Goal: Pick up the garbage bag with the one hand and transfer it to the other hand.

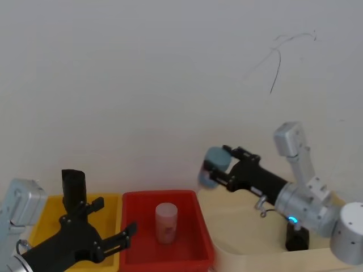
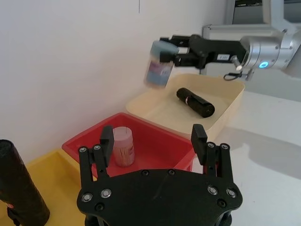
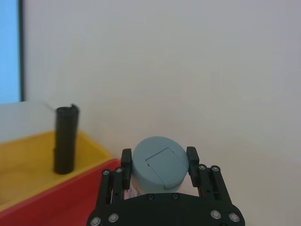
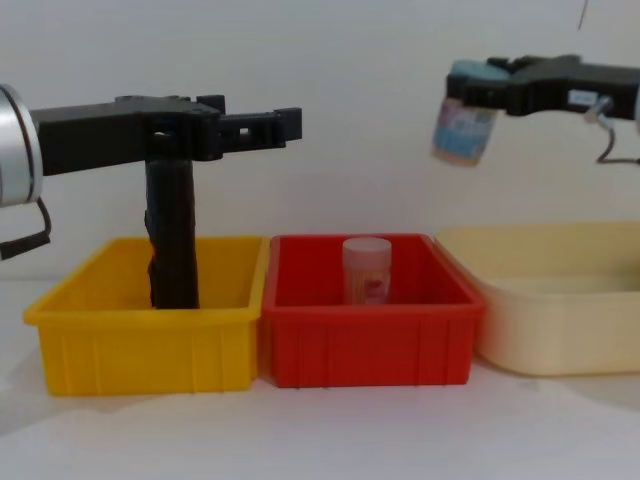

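Garbage bag point(image 4: 172, 235) stands upright in the yellow bin point(image 4: 140, 330), near that bin's back wall, and it rises well above the rim. The left gripper point(image 4: 262, 127) hangs above the bins at about the level of the bag's top, in front of it in the chest view. Its two fingers are spread apart and hold nothing; in the left wrist view the fingers point(image 2: 106, 141) frame the red bin with free space between them.

Just beside the yellow bin is the red bin point(image 4: 370, 335). Inside it stands a small pale pink jar point(image 4: 366, 269), upright and apart from the walls.

Next to the red bin, on the robot's right, is a cream tub point(image 4: 555, 320). In the left wrist view a slim black roll point(image 2: 195, 102) lies on its side on the tub's floor.

Higher up, above the near edge of the tub, the right gripper point(image 3: 159, 165) is clenched on a bottle with a grey-blue cap point(image 4: 464, 118). The bottle is tilted and touches nothing else. A blue-white light ring point(image 1: 292, 220) glows on that arm. Behind everything is a plain white wall point(image 1: 142, 79).
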